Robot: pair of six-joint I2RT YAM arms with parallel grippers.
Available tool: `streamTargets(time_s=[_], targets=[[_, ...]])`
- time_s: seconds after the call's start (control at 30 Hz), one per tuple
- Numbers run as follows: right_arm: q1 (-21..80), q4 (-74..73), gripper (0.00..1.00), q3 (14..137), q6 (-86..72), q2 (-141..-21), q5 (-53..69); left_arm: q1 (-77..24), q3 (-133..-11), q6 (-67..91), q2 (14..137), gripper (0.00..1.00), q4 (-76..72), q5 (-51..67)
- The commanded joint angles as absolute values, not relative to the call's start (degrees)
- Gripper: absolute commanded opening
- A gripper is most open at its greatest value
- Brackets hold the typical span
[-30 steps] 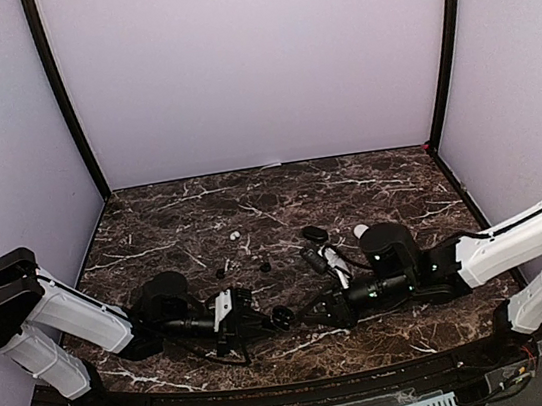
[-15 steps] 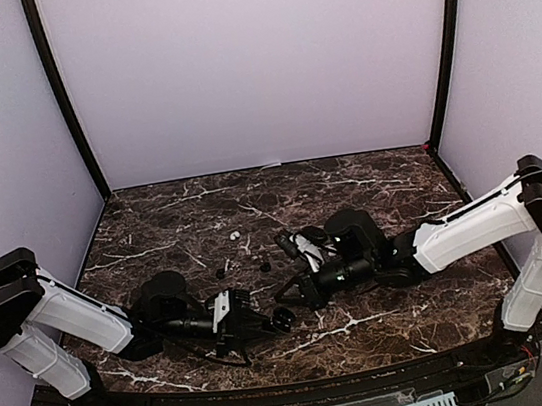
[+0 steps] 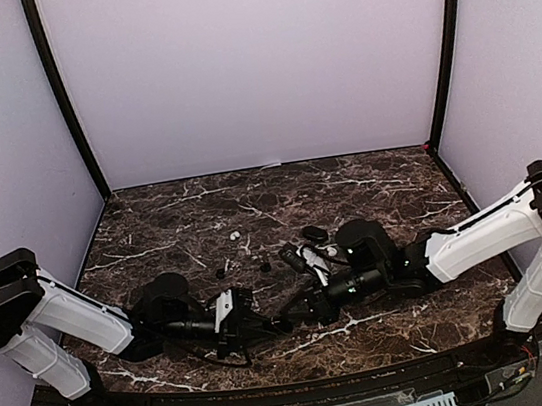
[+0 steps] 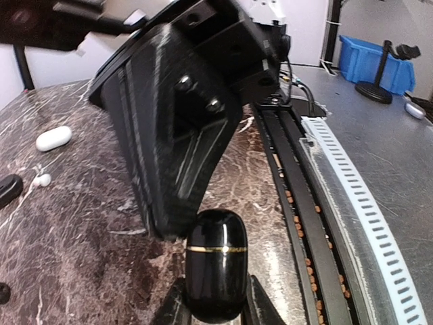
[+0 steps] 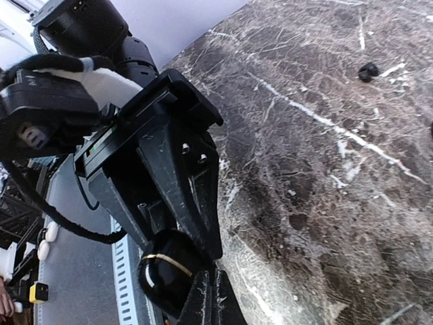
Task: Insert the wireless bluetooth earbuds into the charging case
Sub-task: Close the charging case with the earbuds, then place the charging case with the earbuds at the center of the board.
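The black case point(image 4: 215, 271) is a glossy, egg-shaped shell with a thin gold line around its middle. It stands on end, and the left jaws are closed on its lower half, one finger on each side. The right jaws are pressed fully together with nothing visible between them. Their tips rest against the top of the case, reaching in from the opposite side. The two arms meet low over the front-centre of the tabletop point(image 3: 369, 184).

The loose pieces lie just behind that meeting point. A white earbud point(image 3: 236, 235), a tiny bright bead, sits farthest back. A black earbud point(image 3: 221, 272) and a second black earbud point(image 3: 265, 265) are small dark dots nearer the arms, hard to pick out against the dark veined marble. A second black case point(image 3: 315, 232) lies flat just behind the right arm's wrist. The left wrist view also shows a white case point(image 4: 54, 137) lying on its side.

The held case is close to the near edge, where a black rail point(image 4: 298, 203) and a white slotted strip point(image 4: 369, 203) run alongside. The widest stretch of bare marble lies behind the earbuds, up to the back wall point(image 3: 252, 64). Both forearms lie low across the front corners.
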State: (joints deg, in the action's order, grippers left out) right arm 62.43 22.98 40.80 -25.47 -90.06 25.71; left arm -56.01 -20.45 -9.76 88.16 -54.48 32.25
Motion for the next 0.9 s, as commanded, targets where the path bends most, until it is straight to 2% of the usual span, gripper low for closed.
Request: streamTargets(time_s=[0.0,0.33,0.57,0.7,0.87], targets=[[62.63,18.83,0.0,40.3,-24.81,-86.38,14.91,-54.17,-21.82,-6.1,86.68,0.07,-55.22,26.41],[55.17,14.86,0.0,35.11,-24.5,-73.36,-6.66,-39.42,-23.29,12.84,83.32,0.08,-48.46,23.65],[51.17,13.76,0.0,37.52,-21.78,-72.9,-19.27,-27.58,-20.72,29.45,77.5,0.08,-43.68,18.76],[49.72,16.75,0.0,38.49,-20.82,-75.38,-20.17,-19.78,-19.88,33.08,73.5,0.08,-36.71,15.55],[49.54,22.17,0.0,37.77,-19.45,-79.37,-19.39,-12.35,-20.87,34.14,72.23,0.09,-31.19,17.72]])
